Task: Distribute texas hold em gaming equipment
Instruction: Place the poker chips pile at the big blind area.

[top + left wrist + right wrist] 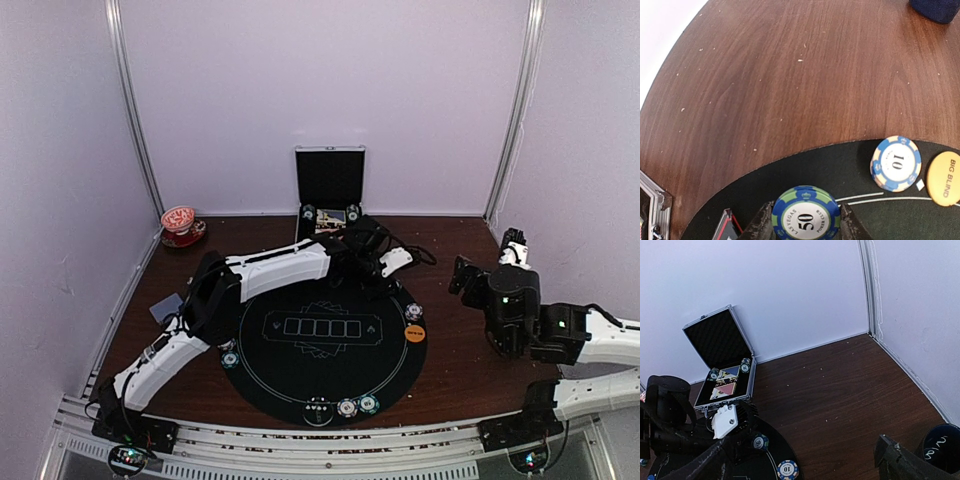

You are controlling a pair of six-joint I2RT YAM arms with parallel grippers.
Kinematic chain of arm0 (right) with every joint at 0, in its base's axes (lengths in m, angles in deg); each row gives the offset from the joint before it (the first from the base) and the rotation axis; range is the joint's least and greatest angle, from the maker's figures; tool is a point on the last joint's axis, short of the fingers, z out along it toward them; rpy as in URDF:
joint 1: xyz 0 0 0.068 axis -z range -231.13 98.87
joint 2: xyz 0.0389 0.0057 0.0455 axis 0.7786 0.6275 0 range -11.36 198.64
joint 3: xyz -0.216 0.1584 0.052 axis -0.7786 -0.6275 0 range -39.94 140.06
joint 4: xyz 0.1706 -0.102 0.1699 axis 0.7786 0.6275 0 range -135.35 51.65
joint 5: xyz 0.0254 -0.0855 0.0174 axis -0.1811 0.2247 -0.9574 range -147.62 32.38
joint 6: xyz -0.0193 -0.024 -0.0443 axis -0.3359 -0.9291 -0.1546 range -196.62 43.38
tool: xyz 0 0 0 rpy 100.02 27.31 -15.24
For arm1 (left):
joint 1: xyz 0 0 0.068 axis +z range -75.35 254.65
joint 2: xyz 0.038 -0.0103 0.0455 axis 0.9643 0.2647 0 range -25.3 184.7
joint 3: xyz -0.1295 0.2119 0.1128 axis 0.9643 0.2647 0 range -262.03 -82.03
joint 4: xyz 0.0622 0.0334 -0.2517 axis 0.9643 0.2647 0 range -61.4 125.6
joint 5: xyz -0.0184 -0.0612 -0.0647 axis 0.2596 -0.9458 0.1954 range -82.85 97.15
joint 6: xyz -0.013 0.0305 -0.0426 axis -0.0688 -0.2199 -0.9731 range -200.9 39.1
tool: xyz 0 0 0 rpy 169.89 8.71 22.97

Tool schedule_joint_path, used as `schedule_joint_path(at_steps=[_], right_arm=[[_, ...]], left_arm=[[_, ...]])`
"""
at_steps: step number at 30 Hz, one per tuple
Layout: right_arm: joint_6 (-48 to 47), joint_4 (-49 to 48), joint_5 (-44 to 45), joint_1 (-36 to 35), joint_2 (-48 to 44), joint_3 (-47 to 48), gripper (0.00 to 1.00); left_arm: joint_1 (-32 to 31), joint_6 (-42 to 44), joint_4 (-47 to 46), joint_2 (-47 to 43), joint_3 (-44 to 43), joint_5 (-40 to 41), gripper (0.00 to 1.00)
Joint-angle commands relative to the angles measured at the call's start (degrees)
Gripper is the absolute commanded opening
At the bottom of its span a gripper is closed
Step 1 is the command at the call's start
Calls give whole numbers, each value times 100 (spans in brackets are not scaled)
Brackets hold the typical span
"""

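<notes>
Now, left gripper point(806, 222): clamped on a blue-and-green striped "50" poker chip point(805, 215) at the far edge of the round black felt mat point(830, 170).
Right gripper point(802, 452): jaws spread wide, holding nothing, over the brown wooden table's point(840, 385) right side.
Mat's right rim: blue-and-cream "10" chip point(895, 163) just beside the flat orange "BIG BLIND" disc point(944, 178).
Far edge: silver metal case point(330, 180), lid raised, against the back wall.
</notes>
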State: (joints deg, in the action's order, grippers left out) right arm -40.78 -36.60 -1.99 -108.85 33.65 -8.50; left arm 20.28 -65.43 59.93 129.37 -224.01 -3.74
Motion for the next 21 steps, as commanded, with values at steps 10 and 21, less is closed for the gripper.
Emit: schedule_joint_path(at_steps=[10,21], right_arm=[[-118,-76,-245,19,-138,-11,98],[-125,-115,-306,14,-122,-22,98]], left_arm=[[-214,-140,-488,570,-806,22,25],[-241,-218,-442,728,-858,125,25]])
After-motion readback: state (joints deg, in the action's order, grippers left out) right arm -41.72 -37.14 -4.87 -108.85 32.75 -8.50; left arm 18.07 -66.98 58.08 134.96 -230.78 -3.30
